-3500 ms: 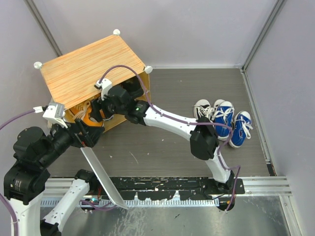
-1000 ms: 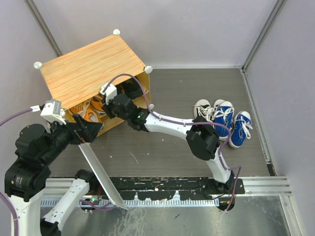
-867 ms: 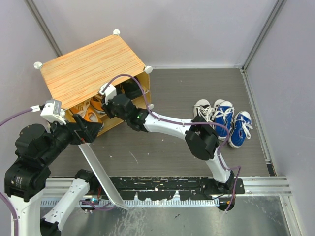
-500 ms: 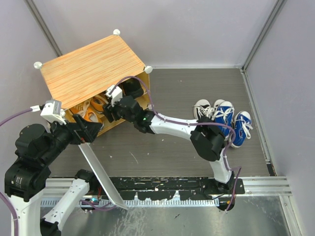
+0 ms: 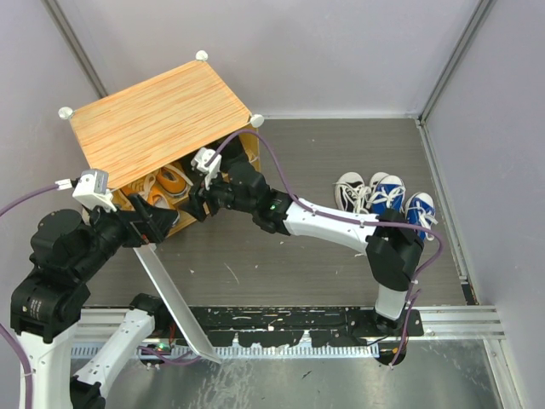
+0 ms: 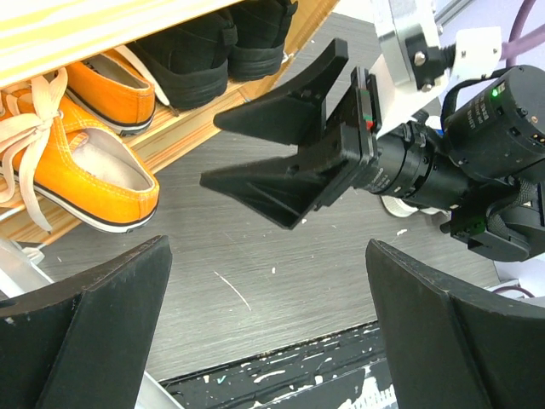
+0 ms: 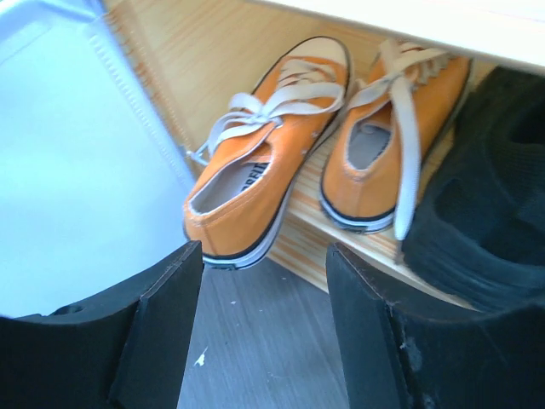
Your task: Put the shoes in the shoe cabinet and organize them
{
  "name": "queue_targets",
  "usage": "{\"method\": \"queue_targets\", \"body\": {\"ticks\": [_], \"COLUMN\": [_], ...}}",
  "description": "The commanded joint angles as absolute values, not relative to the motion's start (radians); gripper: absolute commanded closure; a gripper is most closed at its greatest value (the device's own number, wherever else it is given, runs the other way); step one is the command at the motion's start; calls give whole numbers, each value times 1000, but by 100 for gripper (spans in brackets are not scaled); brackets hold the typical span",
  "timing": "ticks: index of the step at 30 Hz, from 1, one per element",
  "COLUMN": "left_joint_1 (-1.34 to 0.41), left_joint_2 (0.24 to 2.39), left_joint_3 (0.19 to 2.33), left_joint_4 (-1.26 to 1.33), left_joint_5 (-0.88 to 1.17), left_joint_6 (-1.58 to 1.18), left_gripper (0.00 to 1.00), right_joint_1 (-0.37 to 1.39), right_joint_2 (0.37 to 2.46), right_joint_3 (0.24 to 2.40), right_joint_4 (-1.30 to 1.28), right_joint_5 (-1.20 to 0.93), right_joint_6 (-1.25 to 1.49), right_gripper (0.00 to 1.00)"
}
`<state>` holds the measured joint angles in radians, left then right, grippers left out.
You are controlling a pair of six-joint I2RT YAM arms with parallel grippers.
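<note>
Orange pair [image 7: 255, 192] sits on the shelf [image 7: 306, 243] inside the cabinet [image 5: 153, 119], toes in and heels at the front lip. Black pair [image 7: 485, 221] is just beside it. The blue pair [image 5: 387, 200] and 2 black-white shoes [image 5: 347, 189] are on the table [image 5: 298, 153], huddled together and well apart from the cabinet.

The shoes look light, with soft canvas uppers that will squash and stiff, grippy rubber soles. Laces [image 7: 255, 111] are loose and could snag. The best hold is probably a pinch on the heel collar, or across the upper just behind the laces.

Right gripper [image 7: 264, 256] hangs in front of the opening by the orange heels, jaws apart and nothing between them. Left gripper [image 6: 266, 256] is near the dropped door [image 5: 174, 302], jaws spread wide and empty.

Likely 4 shoes still to shelve.
</note>
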<state>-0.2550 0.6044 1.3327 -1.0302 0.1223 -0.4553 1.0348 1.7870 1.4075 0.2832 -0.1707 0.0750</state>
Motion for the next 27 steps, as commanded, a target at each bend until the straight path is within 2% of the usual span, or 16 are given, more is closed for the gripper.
{"method": "queue_targets", "body": {"ticks": [1, 18, 27], "left_joint_1": [-258, -259, -258], "left_joint_2": [612, 600, 594], "left_joint_3": [1345, 1353, 1368], "left_joint_4": [-979, -1008, -1019], "left_joint_5": [109, 107, 104], "left_joint_6": [-446, -428, -436], "left_gripper": [2, 2, 2], "right_joint_1": [1053, 1106, 1106], "right_joint_2": [1773, 1930, 1963], "right_joint_3": [1404, 1561, 1568], "right_joint_4": [322, 286, 357], "right_joint_5": [-300, -236, -161], "right_joint_6": [34, 71, 83], "right_gripper": [35, 34, 49]}}
